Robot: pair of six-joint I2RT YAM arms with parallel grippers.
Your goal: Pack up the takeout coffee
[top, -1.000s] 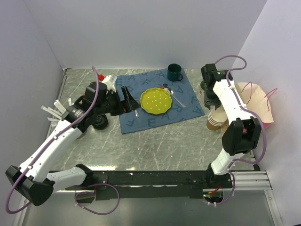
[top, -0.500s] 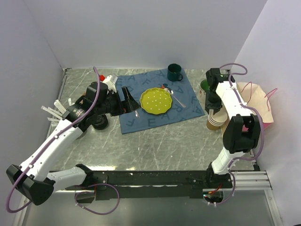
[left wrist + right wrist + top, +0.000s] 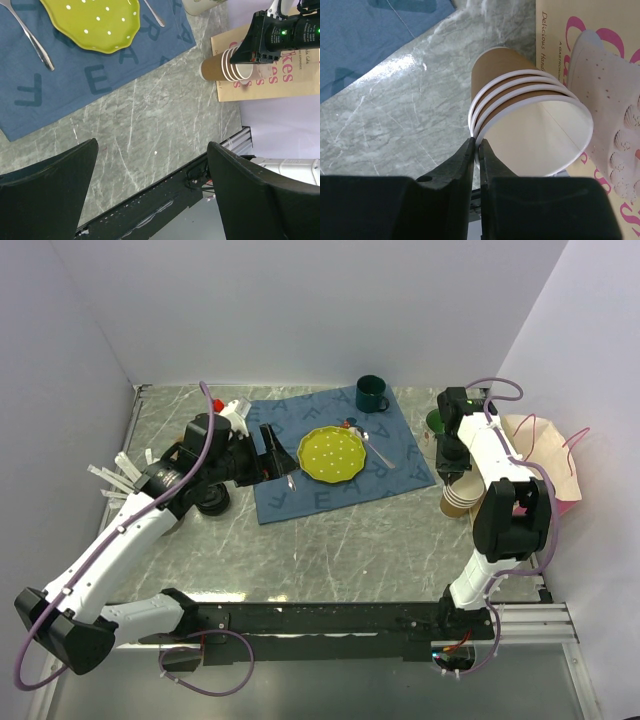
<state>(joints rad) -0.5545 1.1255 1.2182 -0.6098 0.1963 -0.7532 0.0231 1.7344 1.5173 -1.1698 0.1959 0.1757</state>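
left pincer (image 3: 152, 150) gaping wide, holding nothing, hovering over counter (image 3: 150, 115). right pincer (image 3: 477, 146) narrow, nipping rim of cups (image 3: 520, 95). coffee (image 3: 212, 503) standing on counter, half hidden by left arm, just left of cloth (image 3: 300, 502).

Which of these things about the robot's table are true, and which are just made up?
1. The left gripper is open with nothing between its fingers. True.
2. The yellow-green plate sits on the bare marble table. False: it lies on the blue cloth.
3. The right gripper pinches the rim of the stack of paper cups. True.
4. The dark green mug stands on the plate. False: it stands apart from the plate, farther back.
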